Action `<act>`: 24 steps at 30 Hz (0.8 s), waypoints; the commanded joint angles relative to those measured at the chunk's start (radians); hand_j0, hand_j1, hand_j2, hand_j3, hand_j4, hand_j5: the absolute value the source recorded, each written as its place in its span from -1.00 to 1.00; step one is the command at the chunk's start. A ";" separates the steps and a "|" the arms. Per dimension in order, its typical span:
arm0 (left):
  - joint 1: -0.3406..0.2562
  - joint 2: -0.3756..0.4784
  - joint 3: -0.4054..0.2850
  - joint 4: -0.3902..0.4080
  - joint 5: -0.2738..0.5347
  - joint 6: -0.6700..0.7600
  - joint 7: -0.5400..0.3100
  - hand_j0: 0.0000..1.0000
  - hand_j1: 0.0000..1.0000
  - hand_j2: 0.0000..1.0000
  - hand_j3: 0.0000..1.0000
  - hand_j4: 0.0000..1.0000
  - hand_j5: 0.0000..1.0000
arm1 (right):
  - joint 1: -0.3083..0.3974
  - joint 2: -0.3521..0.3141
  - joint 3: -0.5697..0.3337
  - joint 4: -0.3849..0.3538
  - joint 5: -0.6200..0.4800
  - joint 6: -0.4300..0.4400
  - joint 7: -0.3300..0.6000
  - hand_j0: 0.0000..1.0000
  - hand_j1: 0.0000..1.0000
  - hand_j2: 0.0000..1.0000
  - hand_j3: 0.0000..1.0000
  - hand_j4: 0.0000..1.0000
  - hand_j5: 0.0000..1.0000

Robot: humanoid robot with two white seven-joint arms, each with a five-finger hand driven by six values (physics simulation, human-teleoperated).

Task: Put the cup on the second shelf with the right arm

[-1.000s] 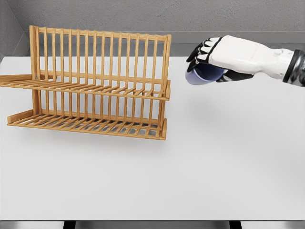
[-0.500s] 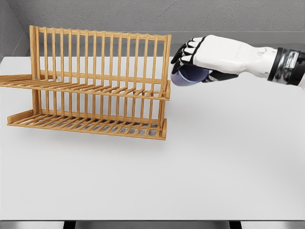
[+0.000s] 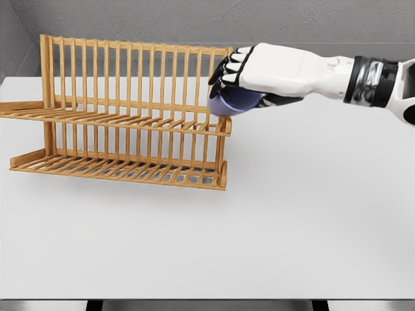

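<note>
A: The right hand (image 3: 249, 74) has its fingers curled over a blue cup (image 3: 231, 102) from above, palm down — a firm hold, with the cup hanging under the palm. Why so high?

B: I'd say to carry it in over the upper shelf (image 3: 130, 120) of the rack (image 3: 130, 110). The cup is at the rack's right end, level with the right post (image 3: 227, 84) and just above the shelf's corner — not set down yet.

A: Does it touch the post?

B: I can't tell; the fingertips overlap it in this view.

A: Room to move?

B: The shelf's slats are bare leftward, and the back rails stand tall behind them. The tight spot is that post and the shelf's front lip. The table (image 3: 292, 214) to the right and front lies open.
</note>
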 commanded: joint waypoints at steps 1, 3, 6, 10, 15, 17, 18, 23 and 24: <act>0.000 0.000 0.000 0.000 0.000 0.000 0.000 1.00 1.00 1.00 1.00 1.00 1.00 | 0.000 0.015 0.018 0.000 -0.005 0.006 -0.001 0.30 0.30 0.30 0.30 0.30 0.30; 0.000 0.000 0.000 0.000 0.000 0.000 0.000 1.00 1.00 1.00 1.00 1.00 1.00 | 0.000 0.017 0.019 0.000 -0.005 0.008 -0.001 0.30 0.30 0.30 0.30 0.30 0.30; 0.000 0.000 0.000 0.000 0.000 0.000 0.000 1.00 1.00 1.00 1.00 1.00 1.00 | -0.003 0.024 0.025 0.000 -0.005 0.008 -0.001 0.30 0.30 0.30 0.30 0.30 0.30; 0.000 0.000 -0.001 0.000 0.000 0.000 0.000 1.00 1.00 1.00 1.00 1.00 1.00 | -0.003 0.024 0.030 0.000 -0.003 0.008 -0.001 0.31 0.31 0.31 0.31 0.31 0.31; 0.000 0.000 -0.001 0.000 0.000 0.000 0.000 1.00 1.00 1.00 1.00 1.00 1.00 | -0.003 0.024 0.042 0.000 -0.003 0.005 -0.001 1.00 1.00 1.00 1.00 1.00 1.00; 0.000 0.000 0.000 0.000 0.000 0.000 0.000 1.00 1.00 1.00 1.00 1.00 1.00 | -0.005 0.021 0.033 0.000 -0.003 0.005 -0.001 1.00 1.00 1.00 1.00 1.00 1.00; 0.000 0.000 0.000 0.000 0.000 0.000 0.000 1.00 1.00 1.00 1.00 1.00 1.00 | -0.005 0.018 0.032 0.000 -0.003 0.003 -0.001 1.00 1.00 1.00 1.00 1.00 1.00; 0.000 0.000 -0.001 0.000 0.000 0.000 0.000 1.00 1.00 1.00 1.00 1.00 1.00 | 0.067 -0.035 -0.207 0.006 -0.005 -0.012 -0.001 1.00 1.00 1.00 1.00 1.00 1.00; 0.000 0.000 0.000 0.000 0.000 0.000 0.000 1.00 1.00 1.00 1.00 1.00 1.00 | 0.143 -0.034 -0.336 0.015 -0.006 -0.023 -0.001 1.00 1.00 1.00 1.00 1.00 1.00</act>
